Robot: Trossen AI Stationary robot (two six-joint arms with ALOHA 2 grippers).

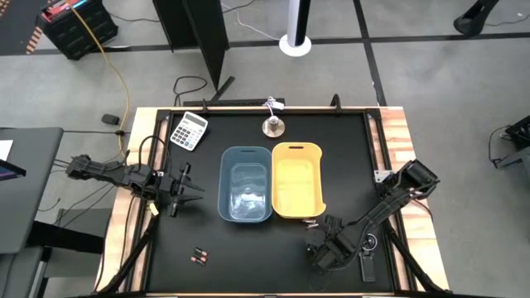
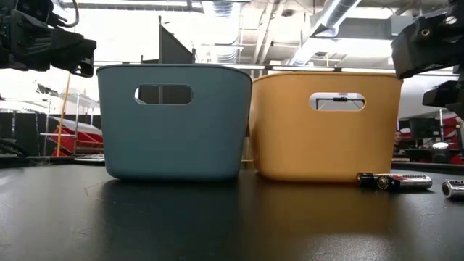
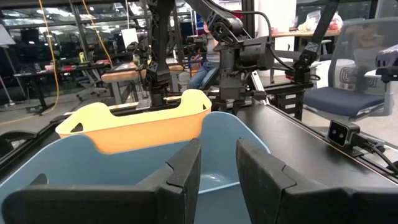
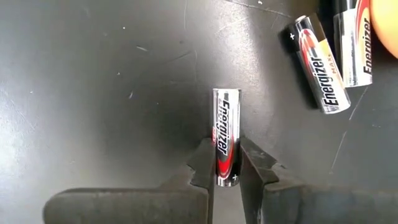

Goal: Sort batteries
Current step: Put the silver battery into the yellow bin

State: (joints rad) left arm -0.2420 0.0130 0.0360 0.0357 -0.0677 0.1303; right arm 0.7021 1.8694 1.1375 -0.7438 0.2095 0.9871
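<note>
My right gripper (image 4: 226, 171) points down at the table near its near edge, in front of the yellow bin (image 1: 296, 180), and is shut on a silver and black battery (image 4: 225, 124) that lies on the table. Two more batteries (image 4: 320, 62) lie side by side close by, also seen in the low view as batteries (image 2: 395, 181) in front of the yellow bin. Another pair of batteries (image 1: 199, 255) lies near the table's near left. My left gripper (image 3: 217, 168) is open, level, beside the left wall of the blue bin (image 1: 246, 184). My right gripper pinches the battery at its plus end (image 4: 226, 167) between the two fingers, one on each long side. The fingers come from above and lie along the battery's length. The battery lies flat on the table.
A calculator (image 1: 189, 130) and a small round metal object (image 1: 274, 126) sit toward the far edge. A black gadget (image 1: 368, 265) lies next to the right arm. The two bins stand side by side mid-table, with bare black mat to their left and in front.
</note>
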